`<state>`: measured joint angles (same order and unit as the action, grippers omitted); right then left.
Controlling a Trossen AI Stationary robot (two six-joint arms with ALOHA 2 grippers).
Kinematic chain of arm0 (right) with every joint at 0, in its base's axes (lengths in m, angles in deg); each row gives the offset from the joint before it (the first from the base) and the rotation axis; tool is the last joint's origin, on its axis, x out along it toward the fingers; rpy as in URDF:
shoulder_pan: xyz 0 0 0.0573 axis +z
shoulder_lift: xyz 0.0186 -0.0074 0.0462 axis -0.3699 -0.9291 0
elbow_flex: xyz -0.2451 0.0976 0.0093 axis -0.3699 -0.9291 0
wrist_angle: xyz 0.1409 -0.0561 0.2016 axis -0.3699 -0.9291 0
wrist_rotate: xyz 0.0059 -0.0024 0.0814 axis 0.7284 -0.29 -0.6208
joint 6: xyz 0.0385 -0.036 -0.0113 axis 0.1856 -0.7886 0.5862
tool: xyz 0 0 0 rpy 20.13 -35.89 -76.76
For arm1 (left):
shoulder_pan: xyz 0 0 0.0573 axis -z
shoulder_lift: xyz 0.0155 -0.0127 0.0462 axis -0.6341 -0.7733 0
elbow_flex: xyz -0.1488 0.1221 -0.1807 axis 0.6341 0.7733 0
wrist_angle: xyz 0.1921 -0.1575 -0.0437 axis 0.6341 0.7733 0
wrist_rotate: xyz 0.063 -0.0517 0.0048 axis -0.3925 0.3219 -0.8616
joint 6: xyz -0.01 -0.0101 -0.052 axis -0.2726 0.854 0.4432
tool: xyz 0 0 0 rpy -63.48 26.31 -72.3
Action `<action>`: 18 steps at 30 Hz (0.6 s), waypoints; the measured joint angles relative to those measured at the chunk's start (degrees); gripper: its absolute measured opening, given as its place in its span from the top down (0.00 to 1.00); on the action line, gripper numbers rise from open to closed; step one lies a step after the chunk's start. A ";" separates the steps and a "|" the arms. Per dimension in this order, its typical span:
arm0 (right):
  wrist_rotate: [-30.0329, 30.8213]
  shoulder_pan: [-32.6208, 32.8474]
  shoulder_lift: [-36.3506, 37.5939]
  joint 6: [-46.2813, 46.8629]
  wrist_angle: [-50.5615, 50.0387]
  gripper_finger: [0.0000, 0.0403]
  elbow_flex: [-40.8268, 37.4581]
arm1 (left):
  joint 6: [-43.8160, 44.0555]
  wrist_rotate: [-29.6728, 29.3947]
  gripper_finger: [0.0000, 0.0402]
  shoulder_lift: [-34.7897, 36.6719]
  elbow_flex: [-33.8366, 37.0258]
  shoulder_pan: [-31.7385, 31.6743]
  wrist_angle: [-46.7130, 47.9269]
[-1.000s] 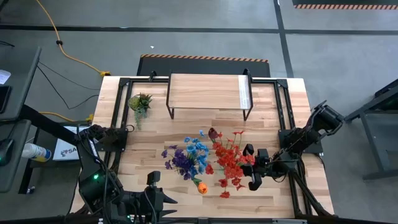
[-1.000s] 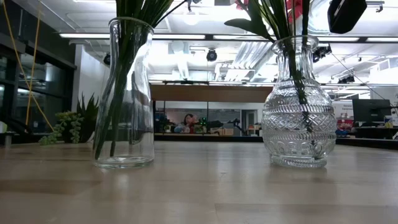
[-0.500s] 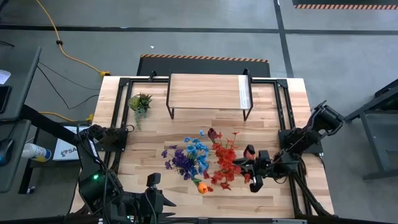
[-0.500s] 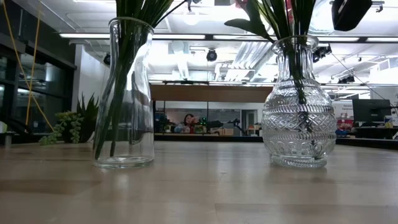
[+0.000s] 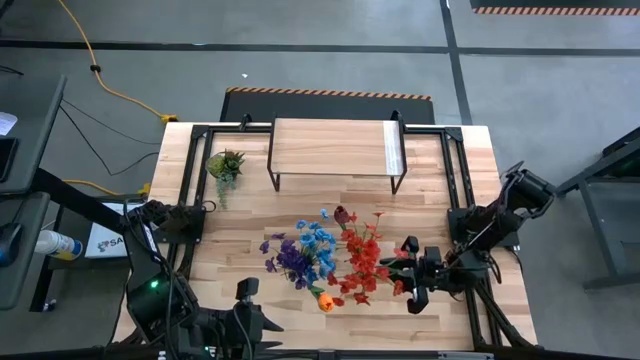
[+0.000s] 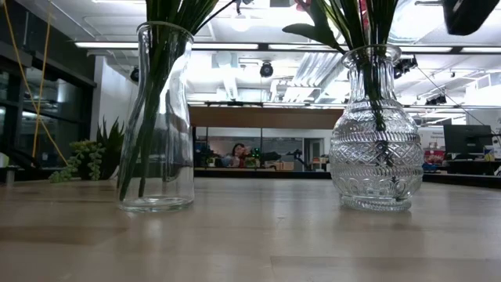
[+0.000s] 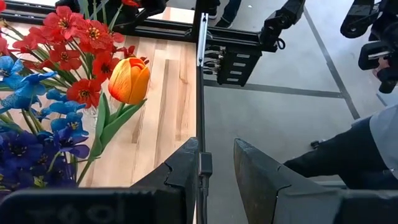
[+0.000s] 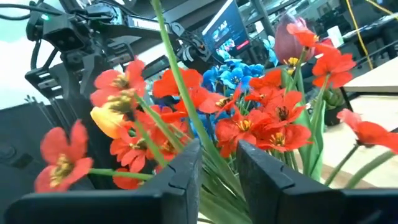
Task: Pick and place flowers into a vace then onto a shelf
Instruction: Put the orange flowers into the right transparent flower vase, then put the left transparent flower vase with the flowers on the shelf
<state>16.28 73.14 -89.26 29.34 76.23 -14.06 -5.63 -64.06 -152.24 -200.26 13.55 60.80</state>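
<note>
the relation that matters is between the right gripper point(image 5: 411, 285) and the red flowers point(image 5: 362, 262): the gripper hangs just beside the bunch, on the side toward the table's point(image 5: 440, 215) right edge, and the blooms lie from it toward the table's middle. in the right wrist view the two dark fingers point(image 8: 180, 180) stand a little apart with green stems showing between and beyond them, but i cannot tell whether they are pinching a stem or simply loose around it, so the grip is unclear. the stems run upright out of the patterned glass vase point(image 6: 370, 133), which stands near the front edge, right of centre; the blue and purple flowers point(image 5: 298, 255) with the orange tulip point(image 5: 325, 301) fill the plain straight vase point(image 6: 160, 121) just to its left. the shelf point(image 5: 335, 148) sits at the table's back edge, well apart from both vases and with nothing on it, so my judgement is that the vases' move there is not yet done. the right arm is the nearer one to the red bunch. the left gripper point(image 7: 214, 171) waits near the front edge, left of centre, fingers slightly parted and holding nothing, looking along the table's front edge
</note>
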 joint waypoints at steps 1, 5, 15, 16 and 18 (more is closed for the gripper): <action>0.63 0.48 0.28 -0.64 -0.02 0.77 0.00 | 0.00 0.01 0.67 0.00 0.00 0.00 0.00; 3.48 2.71 1.54 -2.79 -0.01 0.77 0.00 | 0.00 0.01 0.67 0.00 0.00 0.00 0.00; 14.78 9.75 5.06 -9.78 0.02 0.77 0.00 | 0.02 1.52 0.67 0.00 0.00 0.00 -0.17; 15.80 10.45 5.43 -10.42 0.02 0.77 0.00 | 0.01 1.54 0.67 0.00 0.00 0.00 -0.15; 17.74 11.77 6.27 -11.64 -0.02 0.77 0.00 | 0.02 1.52 0.67 0.00 0.00 0.00 -0.17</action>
<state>34.02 84.91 -82.99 17.71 76.21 -14.06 -5.61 -62.54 -152.24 -200.26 13.55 60.62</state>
